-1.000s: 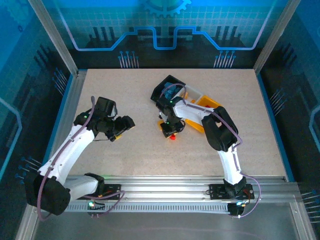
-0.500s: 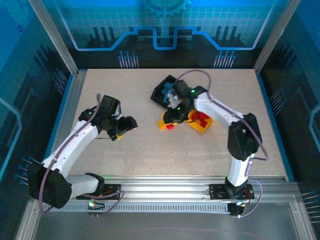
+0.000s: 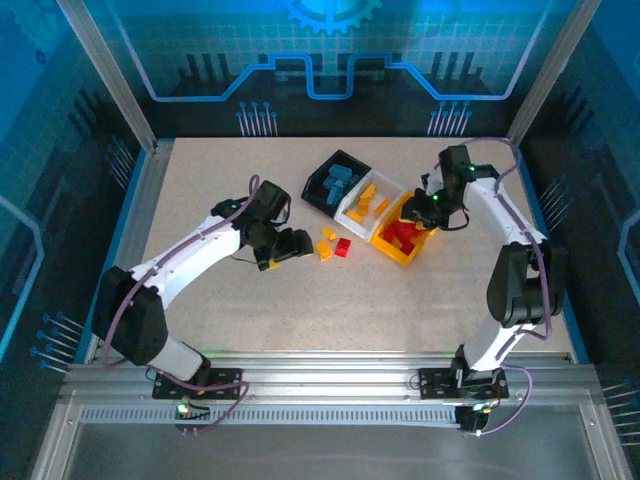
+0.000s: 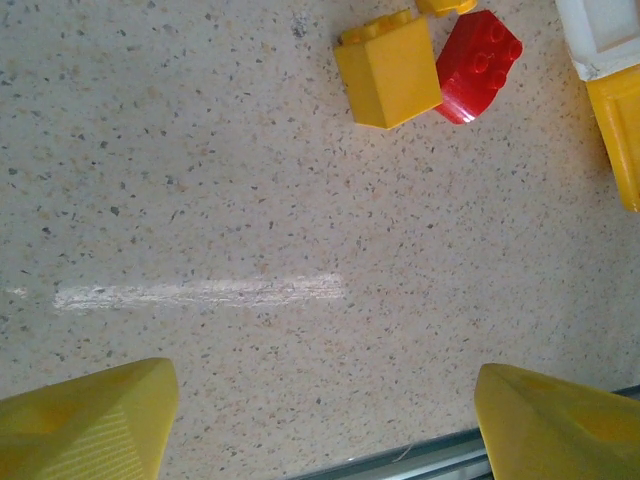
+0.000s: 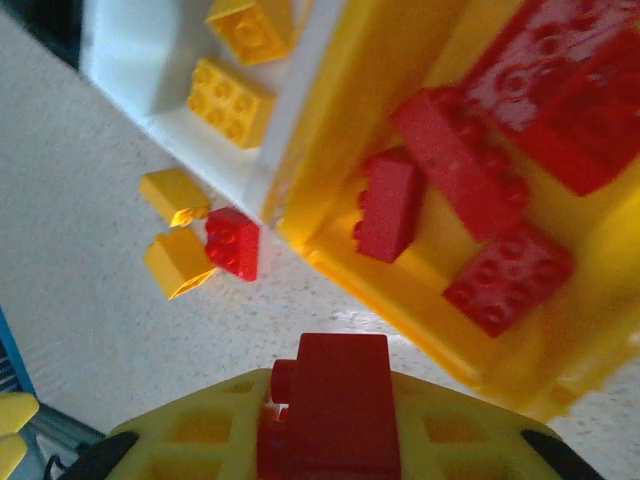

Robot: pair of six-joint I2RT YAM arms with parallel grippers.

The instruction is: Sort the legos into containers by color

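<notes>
Pincer, right: closed on the held red lego. It has been carried within the last second from the loose pile to the right edge of the yellow-orange bin.
Pincer, left: jaws spread wide, nothing between them. It has been brought in from the left part of the table to just left of the loose pieces.
Containers: black bin, white bin and yellow-orange bin are joined in a row, far of the table's centre. Blue, yellow and red legos respectively are seen inside.
Loose pieces: a yellow lego touching a loose red lego, with a second yellow one just beyond. All lie on the table just near of the white bin.
Meaning for task: the held red lego is judged ready for release among the reds. Three pieces would then remain, apparently to be taken from the left.
</notes>
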